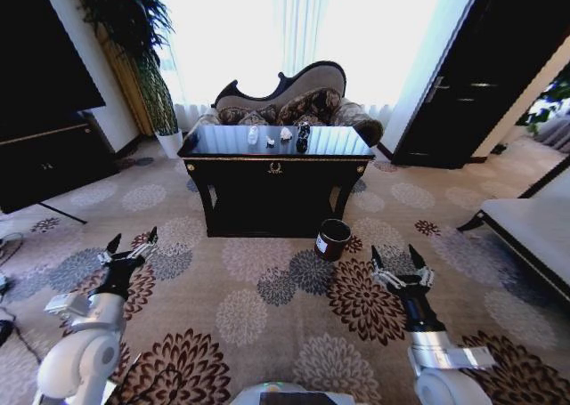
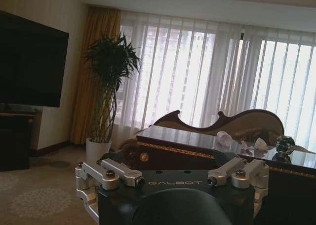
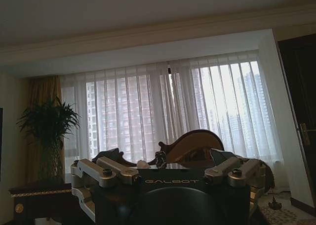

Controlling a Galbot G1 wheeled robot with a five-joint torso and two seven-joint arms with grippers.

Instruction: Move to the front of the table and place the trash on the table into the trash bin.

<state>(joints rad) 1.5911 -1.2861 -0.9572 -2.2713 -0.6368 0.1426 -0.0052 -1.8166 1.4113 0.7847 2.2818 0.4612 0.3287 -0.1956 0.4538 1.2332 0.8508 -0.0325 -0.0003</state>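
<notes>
Trash lies around the middle of the black glossy table [image 1: 274,167]: a clear bottle [image 1: 253,135], a crumpled white paper wad [image 1: 286,133], a smaller white wad [image 1: 270,141] and a small dark item [image 1: 303,136], all close together but apart from each other. The table stands on the patterned carpet [image 1: 240,316] with a curved sofa [image 1: 294,102] behind it and sheer-curtained windows [image 1: 294,31] beyond. On the floor just beside the table's front right leg stands the trash bin [image 1: 332,239], dark and round with a white label on its side.

Both arms are held a little above table height over the carpet, well short of the table. The left gripper [image 1: 132,241] hangs over the carpet with its fingers spread and nothing between them. The right gripper [image 1: 396,257] is likewise released and empty, fingers splayed. A tall potted plant [image 1: 147,58] stands in the far left corner beside a black TV cabinet [image 1: 44,165].
</notes>
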